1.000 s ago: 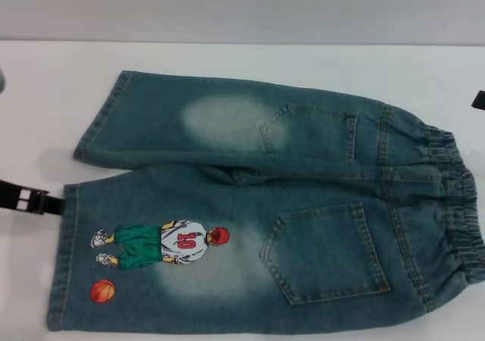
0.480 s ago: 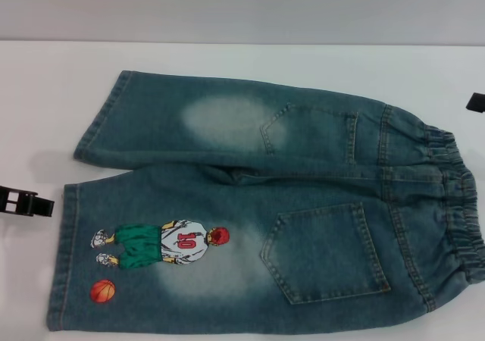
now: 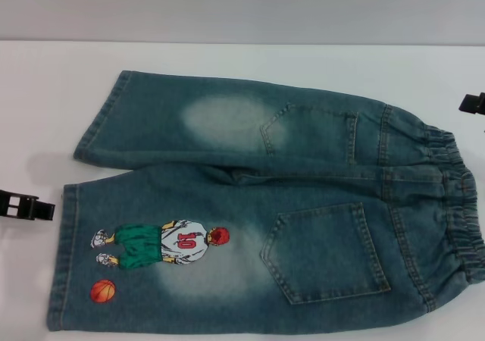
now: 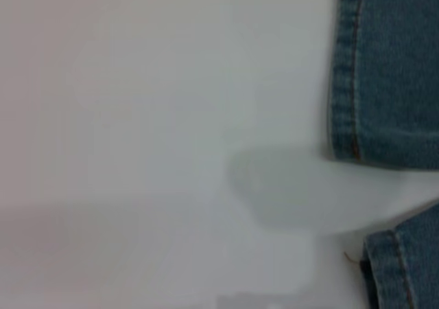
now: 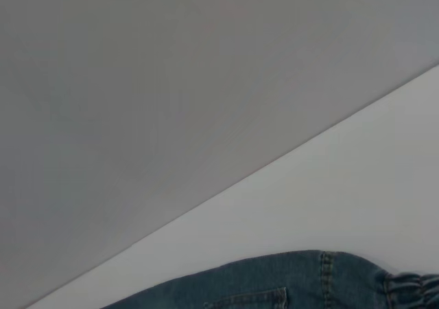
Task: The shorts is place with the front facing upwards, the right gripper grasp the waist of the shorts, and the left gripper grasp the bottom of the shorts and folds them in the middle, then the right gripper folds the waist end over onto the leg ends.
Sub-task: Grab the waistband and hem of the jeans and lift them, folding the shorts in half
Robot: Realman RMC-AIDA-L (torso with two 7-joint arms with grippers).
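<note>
The shorts (image 3: 265, 212) lie spread flat on the white bench (image 3: 45, 83), filling most of its middle, with both patch pockets and the cartoon basketball player facing up. They are laid sideways to the robot, so the waist (image 3: 458, 204), a gathered elastic band, sits toward the bench's right edge and the bottom of the shorts (image 3: 72, 258), two straight hemmed cuffs, points toward its left edge. This layout appears meant to give each arm its own end: the waist within reach of the right gripper, the cuffs within reach of the left. The left gripper (image 3: 26, 206) shows as a black claw at the bench's left edge, just beside the hem of the nearer leg but apart from it; it holds nothing, and how wide its jaws stand cannot be told from these views. The left wrist view shows the two leg hems (image 4: 350, 75) with bare bench between them and no fingers. The right gripper (image 3: 474, 103) is only a black tip at the right edge, near the far end of the waist, touching no cloth; its opening cannot be told either. No grasp has begun, so the fold is judged not yet started.
</note>
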